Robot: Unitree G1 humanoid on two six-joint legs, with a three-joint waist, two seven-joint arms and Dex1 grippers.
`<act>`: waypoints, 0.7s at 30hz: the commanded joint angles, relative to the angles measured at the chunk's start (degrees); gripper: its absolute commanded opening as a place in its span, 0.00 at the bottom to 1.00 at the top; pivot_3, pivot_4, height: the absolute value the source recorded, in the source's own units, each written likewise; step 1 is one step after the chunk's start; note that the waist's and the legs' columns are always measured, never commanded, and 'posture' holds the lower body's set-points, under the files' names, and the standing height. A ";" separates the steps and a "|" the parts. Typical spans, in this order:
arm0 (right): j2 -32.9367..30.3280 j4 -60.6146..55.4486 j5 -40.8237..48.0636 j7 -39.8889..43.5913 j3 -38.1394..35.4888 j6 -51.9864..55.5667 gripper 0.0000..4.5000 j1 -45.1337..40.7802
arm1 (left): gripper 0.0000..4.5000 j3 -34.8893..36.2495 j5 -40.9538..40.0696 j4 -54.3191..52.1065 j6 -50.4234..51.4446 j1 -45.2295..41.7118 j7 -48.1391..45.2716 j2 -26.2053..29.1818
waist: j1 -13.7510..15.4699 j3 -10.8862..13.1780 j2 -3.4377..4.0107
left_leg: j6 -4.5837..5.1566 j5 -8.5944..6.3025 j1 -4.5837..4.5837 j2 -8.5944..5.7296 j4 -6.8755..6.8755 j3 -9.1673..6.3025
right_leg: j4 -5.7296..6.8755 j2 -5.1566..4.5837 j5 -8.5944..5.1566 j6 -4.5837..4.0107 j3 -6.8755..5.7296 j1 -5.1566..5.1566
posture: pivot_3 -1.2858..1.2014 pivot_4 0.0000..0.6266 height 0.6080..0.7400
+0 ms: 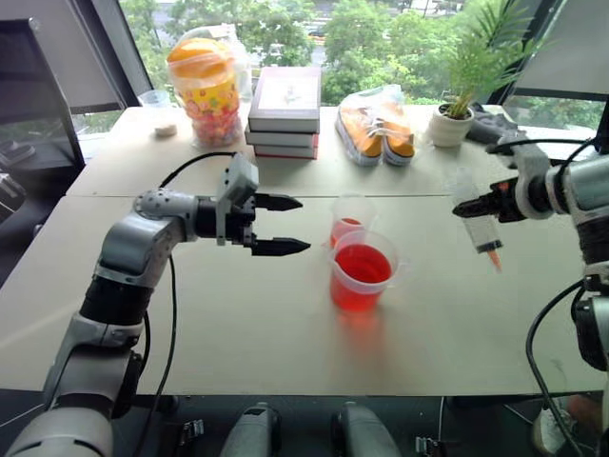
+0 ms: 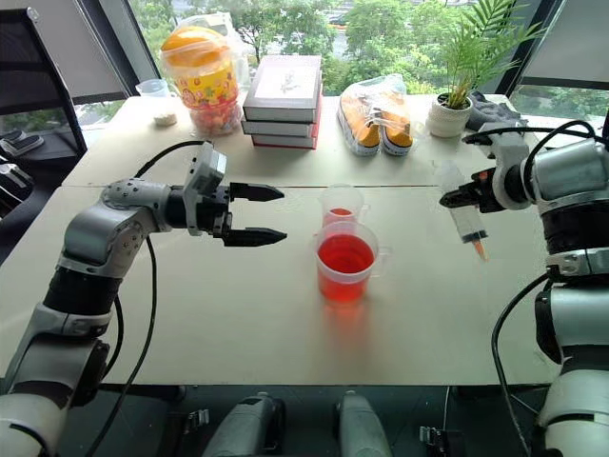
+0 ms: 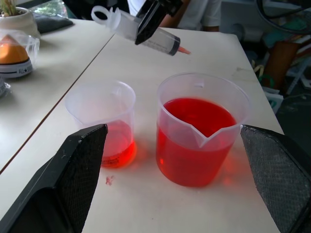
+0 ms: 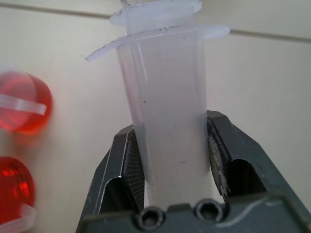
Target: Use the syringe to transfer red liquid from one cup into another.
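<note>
Nearest on the pale table is the large beaker, roughly two-thirds full of red liquid, pour lip facing the robot's left side as seen from the left wrist view. Touching or just behind it stands the small cup, with only a shallow red layer at its bottom. Left gripper hovers just left of both cups, pointing toward them, black fingers spread wide with nothing between them. Right gripper is up off the table well to the right of the cups, jaws clamped on the barrel of the syringe; the syringe hangs tilted with its orange tip down and toward the robot, plunger end up, clear of the table. The right wrist view shows both pads pressed on the clear barrel just below the flange. Barrel looks empty, can't tell for sure. Farther back across the table seam: a jar of colourful snacks, a stack of books, a bagged pair of orange shoes, a small potted plant, and a small clear cup at far left.
</note>
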 commanded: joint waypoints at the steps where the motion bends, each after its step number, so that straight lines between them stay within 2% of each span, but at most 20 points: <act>1: 5.32 -18.53 7.29 -4.97 -15.42 3.92 0.32 1.54 | 1.00 0.95 0.07 -0.24 -1.49 -1.33 -1.21 0.58 | 0.00 0.00 0.00 | 0.00 0.00 0.01 0.01 0.02 0.01 | 0.06 0.01 0.00 0.00 0.00 0.00 | 0.52 0.24 1.00; 4: 12.23 -31.01 13.68 -7.90 -23.91 5.21 0.32 3.57 | 1.00 0.98 -0.31 0.32 -0.01 -3.05 -0.73 -0.16 | 0.13 -0.01 -0.02 | -0.02 0.03 0.03 0.00 0.08 -0.01 | 0.14 0.00 0.00 0.00 0.00 0.04 | 0.52 0.24 1.00; 9: 24.75 -45.75 23.61 -12.95 -28.04 1.99 0.32 7.84 | 1.00 0.70 0.31 3.40 -0.12 -5.43 -1.57 -0.47 | 0.03 -0.03 -0.04 | 0.06 0.14 0.12 -0.05 0.24 0.01 | 0.24 -0.05 0.09 0.01 0.02 0.16 | 0.52 0.24 1.00; 14: 33.13 -52.12 23.39 -17.02 -19.54 -10.72 0.32 21.48 | 1.00 0.12 1.19 6.47 -0.59 -6.56 -3.14 -0.88 | -0.07 -0.07 -0.09 | 0.06 0.18 0.18 -0.04 0.17 -0.01 | 0.25 -0.03 0.10 0.01 0.01 0.19 | 0.52 0.24 1.00; 21: 34.68 -48.59 15.99 -18.46 -7.71 -31.15 0.32 36.82 | 1.00 -0.09 1.15 8.19 -0.76 -9.65 -4.32 -2.37 | -0.13 -0.07 -0.09 | -0.01 0.23 0.18 -0.06 0.18 0.01 | 0.29 0.00 0.10 0.01 0.02 0.16 | 0.52 0.24 1.00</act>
